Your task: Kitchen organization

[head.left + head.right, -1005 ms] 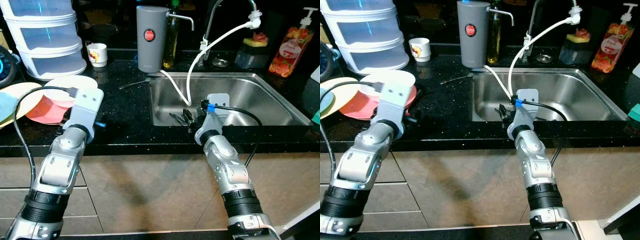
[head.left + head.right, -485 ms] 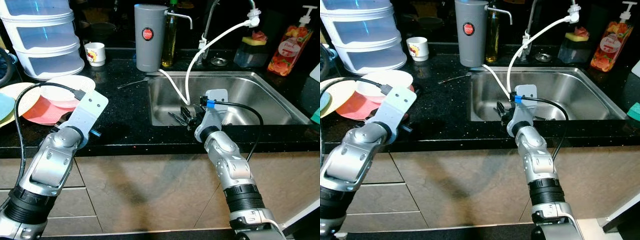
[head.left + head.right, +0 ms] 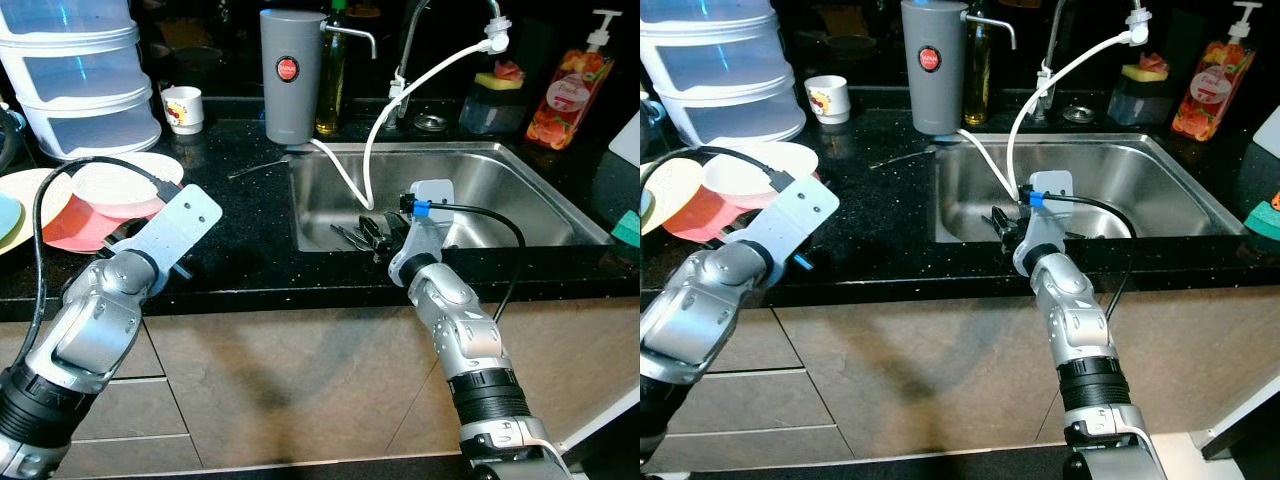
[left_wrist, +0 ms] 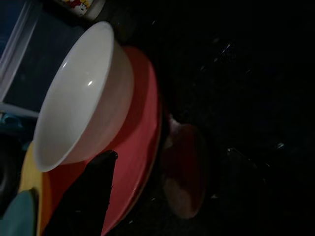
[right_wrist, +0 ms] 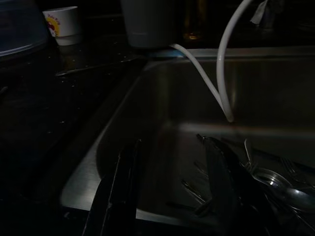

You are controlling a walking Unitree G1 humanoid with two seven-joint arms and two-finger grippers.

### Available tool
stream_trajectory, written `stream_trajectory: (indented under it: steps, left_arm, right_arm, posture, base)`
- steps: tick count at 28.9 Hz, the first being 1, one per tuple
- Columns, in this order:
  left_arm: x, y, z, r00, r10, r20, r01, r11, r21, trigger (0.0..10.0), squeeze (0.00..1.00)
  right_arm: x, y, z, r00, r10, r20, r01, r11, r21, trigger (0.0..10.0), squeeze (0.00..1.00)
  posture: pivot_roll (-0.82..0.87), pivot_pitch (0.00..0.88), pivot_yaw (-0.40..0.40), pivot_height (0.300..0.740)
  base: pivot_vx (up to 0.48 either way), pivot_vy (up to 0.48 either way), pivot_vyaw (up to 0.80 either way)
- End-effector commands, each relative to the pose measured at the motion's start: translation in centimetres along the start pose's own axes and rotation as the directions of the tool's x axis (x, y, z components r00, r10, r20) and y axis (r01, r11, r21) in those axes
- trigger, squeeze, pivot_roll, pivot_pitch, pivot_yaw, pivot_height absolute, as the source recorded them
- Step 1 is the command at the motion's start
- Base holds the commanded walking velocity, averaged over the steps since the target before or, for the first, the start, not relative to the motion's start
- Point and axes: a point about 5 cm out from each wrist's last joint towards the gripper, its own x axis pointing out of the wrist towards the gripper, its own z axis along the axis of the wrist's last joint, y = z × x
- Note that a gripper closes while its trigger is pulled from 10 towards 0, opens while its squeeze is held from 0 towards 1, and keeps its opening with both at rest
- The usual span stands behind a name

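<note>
A white bowl (image 3: 112,186) sits on a red plate (image 3: 72,226) at the left of the black counter (image 3: 240,215), beside a yellow plate (image 3: 24,196). My left gripper (image 3: 150,250) hovers at the counter's front edge, just right of the red plate. The left wrist view looks at the white bowl (image 4: 81,105) and red plate (image 4: 140,137). My right gripper (image 5: 172,189) is open and holds nothing, poised over the near left rim of the steel sink (image 3: 525,185). Cutlery (image 5: 275,182) lies on the sink floor below it.
A grey jug (image 3: 290,75), oil bottle (image 3: 333,85) and white cup (image 3: 182,108) stand at the back. Stacked clear containers (image 3: 78,85) fill the back left. A white hose (image 3: 400,95) hangs from the tap into the sink. A soap bottle (image 3: 560,92) stands far right. A utensil (image 3: 258,167) lies on the counter.
The camera has shifted slightly. My left arm has dropped and tilted, with its wrist now lower at the counter's front edge. The right gripper stays at the sink rim.
</note>
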Motion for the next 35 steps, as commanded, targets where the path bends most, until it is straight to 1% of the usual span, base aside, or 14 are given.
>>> stream_trajectory:
  steps: [1,6,14,18,19,20,21,24,28,29,31,32,34,35]
  left_arm:
    - [0.0,0.1,-0.4,0.999,-0.004,-0.04,0.006,0.999,0.053,10.0,0.0]
    - [-0.4,0.7,-0.5,0.998,0.005,-0.067,0.002,0.994,0.108,10.0,0.0]
    - [-0.2,1.1,-0.9,0.997,0.022,-0.071,-0.011,0.989,0.151,10.0,0.0]
    - [-0.1,0.9,-0.9,0.997,0.011,-0.072,0.0,0.989,0.15,10.0,0.0]
    - [-0.1,0.9,-0.9,0.997,0.011,-0.072,0.0,0.989,0.15,10.0,0.0]
    - [-0.1,0.9,-0.9,0.997,0.006,-0.073,0.005,0.988,0.152,10.0,0.0]
    - [-0.1,0.9,-0.9,0.997,0.006,-0.073,0.005,0.988,0.152,10.0,0.0]
    - [0.0,0.7,-0.9,0.997,-0.018,-0.074,0.029,0.987,0.161,10.0,0.0]
    - [0.0,0.6,-1.1,0.996,-0.029,-0.079,0.043,0.984,0.172,10.0,0.0]
    - [0.0,0.6,-1.2,0.996,-0.032,-0.084,0.046,0.983,0.18,8.2,0.0]
    - [0.0,0.6,-1.3,0.995,-0.033,-0.09,0.05,0.981,0.188,6.4,0.0]
    - [0.0,0.6,-1.4,0.995,-0.032,-0.092,0.05,0.98,0.194,4.0,0.0]
    - [0.0,0.7,-1.4,0.995,-0.031,-0.093,0.049,0.979,0.197,4.0,0.0]
    - [0.0,0.7,-1.4,0.995,-0.031,-0.094,0.049,0.979,0.198,0.3,0.0]
  right_arm:
    - [-0.1,0.0,-0.3,1.0,0.001,-0.012,-0.001,1.0,0.028,10.0,0.0]
    - [-0.1,0.0,-0.4,1.0,0.002,-0.017,-0.001,0.999,0.033,10.0,0.0]
    - [-0.1,0.4,-0.3,0.999,0.04,-0.014,-0.04,0.998,0.05,10.0,0.0]
    - [-0.4,1.8,-0.5,0.978,0.203,-0.041,-0.202,0.979,0.037,10.0,0.0]
    - [-0.4,1.8,-0.5,0.978,0.203,-0.041,-0.202,0.979,0.037,10.0,0.0]
    - [-0.6,2.4,-0.7,0.961,0.27,-0.063,-0.27,0.963,0.019,10.0,0.0]
    - [-0.6,2.4,-0.7,0.961,0.27,-0.063,-0.27,0.963,0.019,10.0,0.0]
    - [-1.3,3.7,-1.0,0.913,0.396,-0.096,-0.397,0.918,0.012,10.0,0.0]
    - [-1.6,4.2,-0.8,0.897,0.432,-0.088,-0.432,0.902,0.028,10.0,0.0]
    - [-1.6,4.3,-0.8,0.896,0.437,-0.086,-0.436,0.9,0.031,10.0,0.0]
    - [-1.6,4.5,-0.7,0.889,0.45,-0.085,-0.449,0.893,0.035,10.0,0.0]
    - [-1.6,4.6,-0.7,0.886,0.455,-0.084,-0.454,0.89,0.038,10.0,0.0]
    - [-1.6,4.7,-0.7,0.885,0.459,-0.084,-0.457,0.889,0.039,10.0,0.0]
    - [-1.7,4.7,-0.7,0.883,0.461,-0.083,-0.459,0.887,0.042,10.0,0.0]
  posture:
    - [0.01,0.092,-0.007,0.74]
    - [0.01,0.092,-0.007,0.74]
    - [0.01,0.095,-0.009,0.74]
    - [0.01,0.096,-0.005,0.74]
    - [0.01,0.096,-0.005,0.74]
    - [0.01,0.096,-0.005,0.74]
    - [0.01,0.096,-0.005,0.74]
    - [0.01,0.097,-0.006,0.74]
    - [0.01,0.097,-0.006,0.74]
    - [0.01,0.097,-0.006,0.74]
    - [0.01,0.097,-0.006,0.74]
    - [0.01,0.101,-0.007,0.74]
    - [0.01,0.101,-0.007,0.74]
    - [0.01,0.101,-0.007,0.74]
  base:
    - [0.0,0.0,0.0]
    - [0.0,0.0,0.0]
    - [0.0,0.0,0.0]
    - [0.0,0.0,0.0]
    - [0.0,0.0,0.0]
    - [0.0,0.0,0.0]
    - [0.0,0.0,0.0]
    - [0.0,0.0,0.0]
    - [0.0,0.0,0.0]
    - [0.0,0.0,0.0]
    - [0.0,0.0,0.0]
    - [0.0,0.0,0.0]
    - [0.0,0.0,0.0]
    - [0.0,0.0,0.0]
